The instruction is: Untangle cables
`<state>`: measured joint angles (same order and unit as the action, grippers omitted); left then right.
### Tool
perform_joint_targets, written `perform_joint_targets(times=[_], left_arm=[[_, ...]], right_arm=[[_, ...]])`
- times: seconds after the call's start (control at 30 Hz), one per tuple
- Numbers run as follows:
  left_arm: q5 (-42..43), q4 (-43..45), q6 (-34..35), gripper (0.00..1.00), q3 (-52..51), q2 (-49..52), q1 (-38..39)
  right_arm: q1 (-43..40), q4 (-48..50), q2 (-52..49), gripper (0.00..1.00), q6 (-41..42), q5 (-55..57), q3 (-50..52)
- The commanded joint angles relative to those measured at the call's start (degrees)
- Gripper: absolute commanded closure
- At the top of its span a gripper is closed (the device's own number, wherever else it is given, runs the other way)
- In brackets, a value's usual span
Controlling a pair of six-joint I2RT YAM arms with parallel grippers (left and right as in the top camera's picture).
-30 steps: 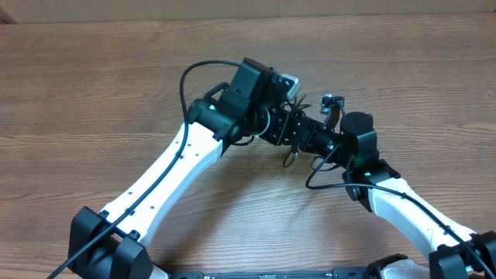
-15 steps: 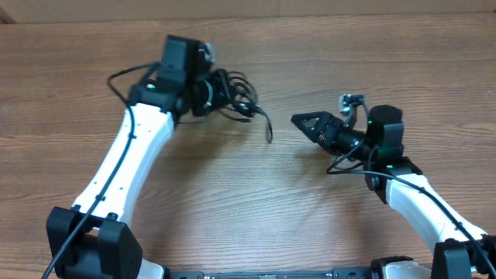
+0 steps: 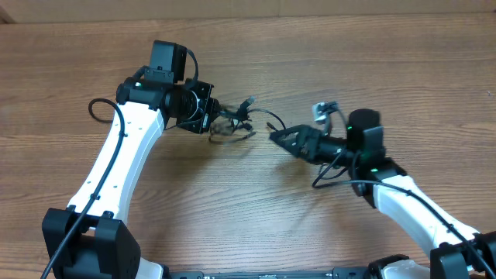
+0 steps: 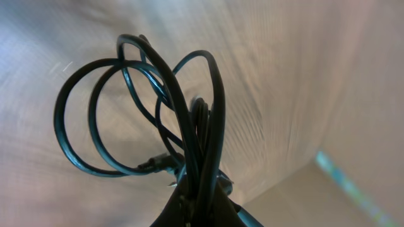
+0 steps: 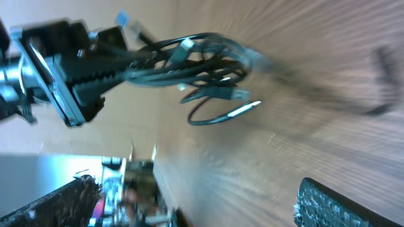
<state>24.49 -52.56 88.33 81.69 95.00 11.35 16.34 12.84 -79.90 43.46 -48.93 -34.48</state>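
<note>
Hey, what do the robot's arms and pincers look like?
Left arm and right arm: white links, black joints, a black wire along each. Left pincer and right pincer: black, with ridged fingers.

Left arm [image 3: 128, 155] reaches from near left up to far left, wrist bent right, left gripper [image 3: 211, 120] pointing right with jaws clamped tight on the cables [image 3: 231, 125]. Right arm [image 3: 403, 205] extends from near right toward centre, low. Right gripper [image 3: 279, 137] points left, fingers [image 5: 328, 202] spread wide, holding nothing.
</note>
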Motion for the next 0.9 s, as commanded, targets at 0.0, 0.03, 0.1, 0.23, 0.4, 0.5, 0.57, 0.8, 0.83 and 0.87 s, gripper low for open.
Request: perform_joint_targets(times=[0.0,0.03,0.1,0.23,0.4,0.5,0.57,0.8,0.83,0.87], left_arm=[[0.61,-3.19,15.32,0.96,0.59,-0.94,-0.02],[0.66,-4.7,17.35,0.96,0.59,-0.94,-0.02],[0.94,-7.08,19.96,0.96,0.59,-0.94,0.2],[1.03,-8.44,20.24,0.96,0.59,-0.94,1.42],[1.01,-9.9,24.68,0.96,0.59,-0.94,4.63],[0.9,-10.25,27.45,0.95,0.59,-0.94,6.97],[0.59,-10.23,29.64,0.96,0.59,-0.94,8.52],[0.59,-9.81,31.08,0.96,0.59,-0.94,11.15],[0.61,-9.81,31.08,0.96,0.59,-0.94,11.13],[0.57,-9.79,31.08,0.96,0.59,-0.94,11.04]], right_arm=[[4.94,0.2,-0.17,0.0,-0.37,7.06,-0.04],[6.82,0.04,-0.24,0.0,-0.35,10.64,-0.04],[10.64,0.04,-0.28,0.0,0.13,18.1,-0.02],[17.07,-0.74,-0.42,0.0,0.09,32.22,-0.04],[23.54,-4.02,-0.55,0.0,0.04,53.92,-0.02],[25.7,-3.06,-0.55,0.0,0.04,60.0,-0.04],[26.29,-2.91,-0.55,0.0,0.07,60.5,-0.04],[26.34,-8.63,-0.66,0.72,2.99,64.41,-0.04],[26.34,-9.25,-0.66,0.85,3.06,64.32,-0.04],[26.36,-9.66,-0.66,0.95,3.15,64.24,-0.04]])
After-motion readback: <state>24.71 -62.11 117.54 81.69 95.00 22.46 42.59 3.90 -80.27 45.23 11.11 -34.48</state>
